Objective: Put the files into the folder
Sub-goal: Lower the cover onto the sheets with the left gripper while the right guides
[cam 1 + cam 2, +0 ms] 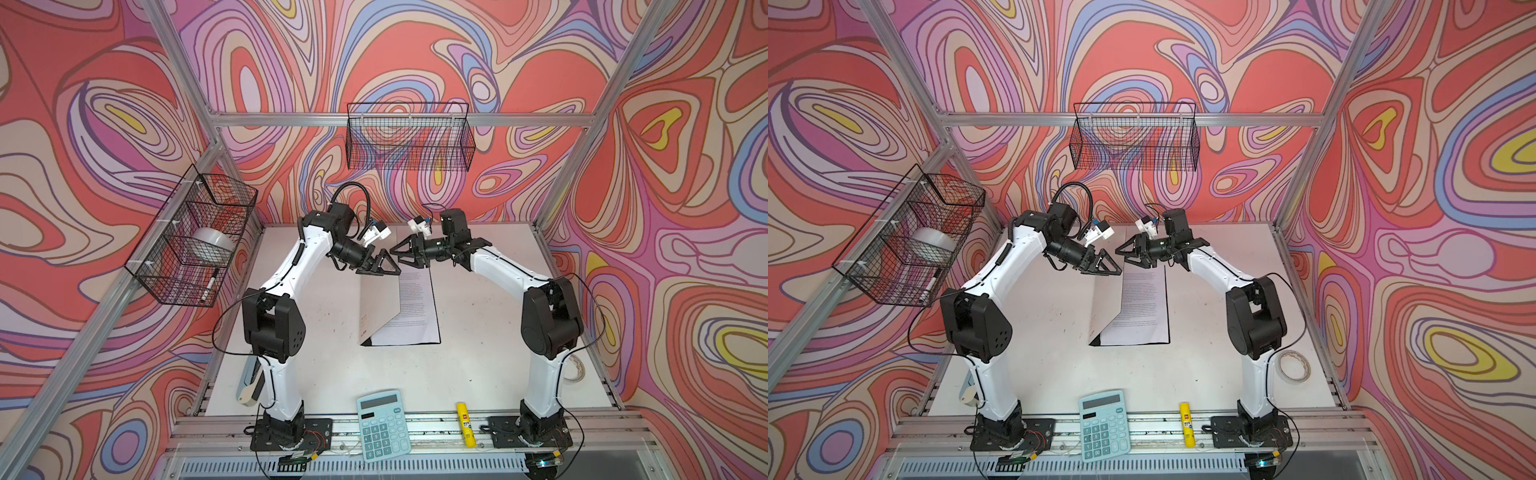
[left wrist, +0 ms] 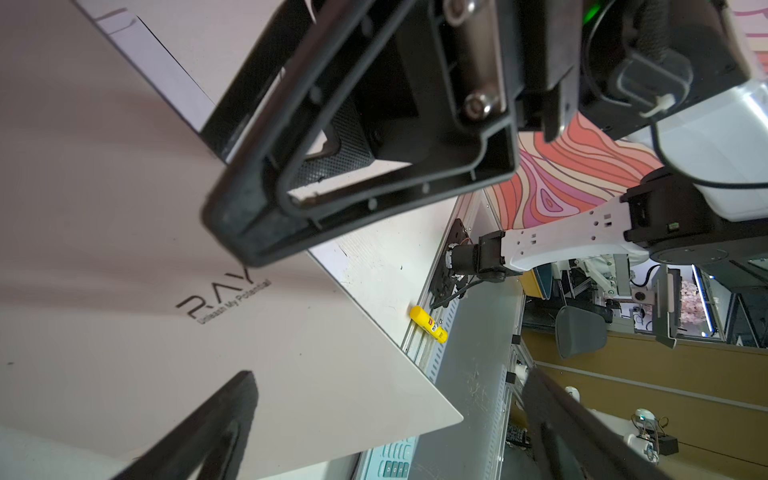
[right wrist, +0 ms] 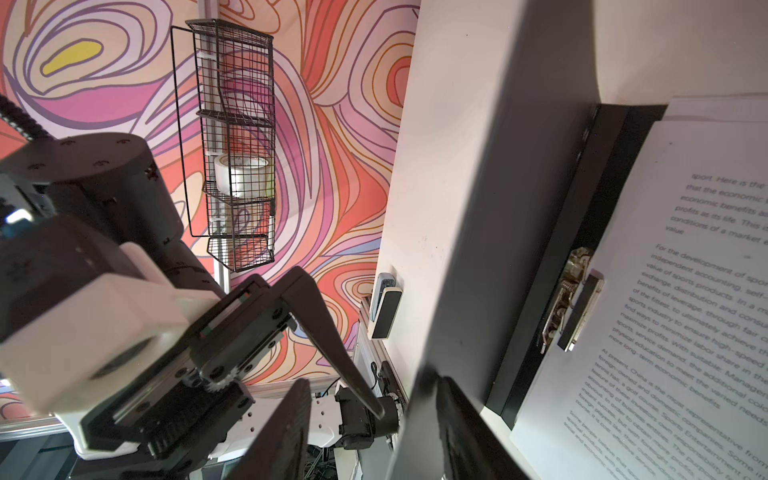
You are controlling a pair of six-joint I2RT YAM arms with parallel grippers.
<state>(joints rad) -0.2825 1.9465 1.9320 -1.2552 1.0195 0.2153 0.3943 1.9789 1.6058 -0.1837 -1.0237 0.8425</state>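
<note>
The folder (image 1: 378, 307) lies open mid-table in both top views, its white "RAY" cover (image 2: 124, 249) standing half raised on the left. The files (image 1: 415, 307), white sheets of dense text, rest on its black inside, tucked under the metal clip (image 3: 573, 307). My left gripper (image 1: 388, 266) hangs wide open at the cover's far top edge, facing its outer side; nothing is pinched. My right gripper (image 1: 399, 254) is half open opposite it. In the right wrist view the cover's edge (image 3: 498, 208) runs between the right gripper's (image 3: 370, 382) fingers, with a clear gap at one finger.
A pale blue calculator (image 1: 383, 424) and a yellow glue stick (image 1: 465, 424) lie at the front rail. A stapler (image 1: 249, 386) sits front left, a tape ring (image 1: 1293, 365) at the right. Wire baskets hang on the left wall (image 1: 195, 232) and back wall (image 1: 409, 137).
</note>
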